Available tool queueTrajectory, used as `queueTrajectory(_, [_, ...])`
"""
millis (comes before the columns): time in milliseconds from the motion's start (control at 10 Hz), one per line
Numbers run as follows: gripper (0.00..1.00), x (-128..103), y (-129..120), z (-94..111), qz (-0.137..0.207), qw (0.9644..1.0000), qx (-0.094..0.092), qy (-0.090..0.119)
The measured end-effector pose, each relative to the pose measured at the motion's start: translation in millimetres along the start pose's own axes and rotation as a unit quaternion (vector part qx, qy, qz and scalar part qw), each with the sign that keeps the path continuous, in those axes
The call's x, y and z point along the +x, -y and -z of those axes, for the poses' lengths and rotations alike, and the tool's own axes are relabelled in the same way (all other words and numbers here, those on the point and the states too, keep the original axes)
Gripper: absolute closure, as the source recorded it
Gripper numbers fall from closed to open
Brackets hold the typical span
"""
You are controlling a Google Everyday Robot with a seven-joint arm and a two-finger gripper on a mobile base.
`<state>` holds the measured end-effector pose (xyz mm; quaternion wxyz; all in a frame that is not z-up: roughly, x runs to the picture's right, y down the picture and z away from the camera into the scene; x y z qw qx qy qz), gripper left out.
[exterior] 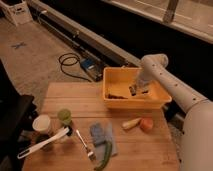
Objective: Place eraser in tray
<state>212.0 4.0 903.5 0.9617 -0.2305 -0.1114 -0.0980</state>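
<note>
The yellow-orange tray (150, 103) stands at the back right of the wooden table. A dark-and-tan flat piece, the eraser (117, 93), lies on the tray's floor at its left side. My gripper (136, 90) hangs inside the tray over its middle, a little right of the eraser and apart from it. My white arm (172, 90) reaches in from the right.
A pale yellow oblong piece (131, 123) and an orange round thing (146, 124) lie in front of the tray. A blue cloth (102, 135), fork (86, 144), green cup (64, 116), white cup (41, 123) and white utensil (42, 143) sit at the left front.
</note>
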Motion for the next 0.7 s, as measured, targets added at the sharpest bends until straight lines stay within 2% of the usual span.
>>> queueTrajectory(700, [0.38, -1.4, -0.4, -0.5, 0.003, 1.0000, -0.002, -0.002])
